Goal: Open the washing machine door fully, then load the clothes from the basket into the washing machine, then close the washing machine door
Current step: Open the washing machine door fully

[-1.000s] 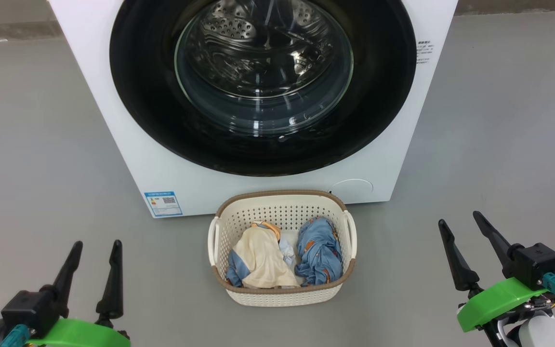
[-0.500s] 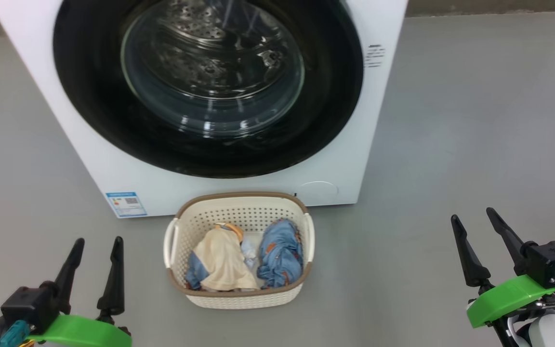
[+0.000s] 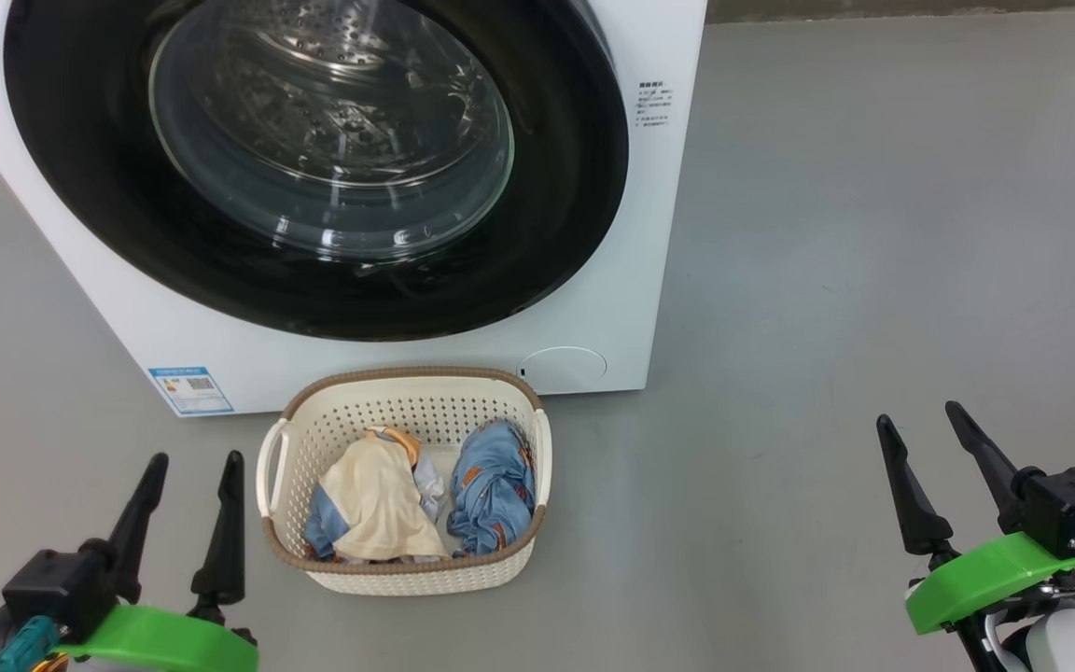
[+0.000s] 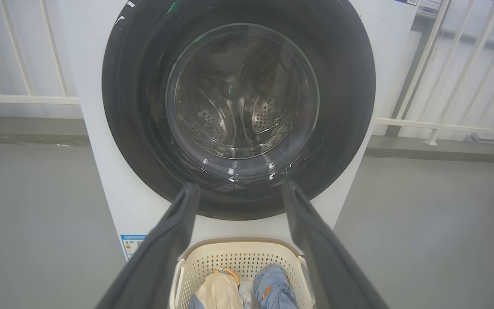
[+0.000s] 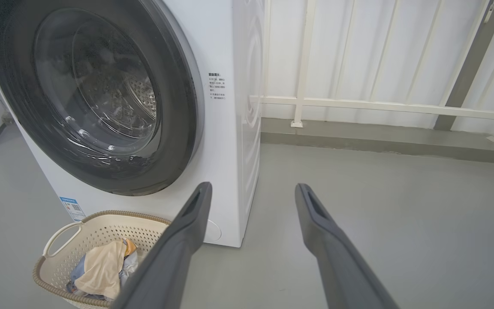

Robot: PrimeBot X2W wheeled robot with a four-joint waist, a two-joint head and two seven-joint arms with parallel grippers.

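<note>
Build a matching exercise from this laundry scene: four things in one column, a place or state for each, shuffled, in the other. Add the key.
Column A
1. washing machine door
2. basket
3. cream garment
4. left end effector

Column B
a. open, holding nothing
b. shut
c. on the floor before the washing machine
d. lying in the basket

Pairs: 1-b, 2-c, 3-d, 4-a

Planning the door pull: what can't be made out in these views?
- Head view: the washing machine top, cut off by the upper edge.
- Head view: the blue label print, too small.
- Head view: the basket floor, hidden under the clothes.
- Head view: any handle on the washing machine door, lost in glossy black.
</note>
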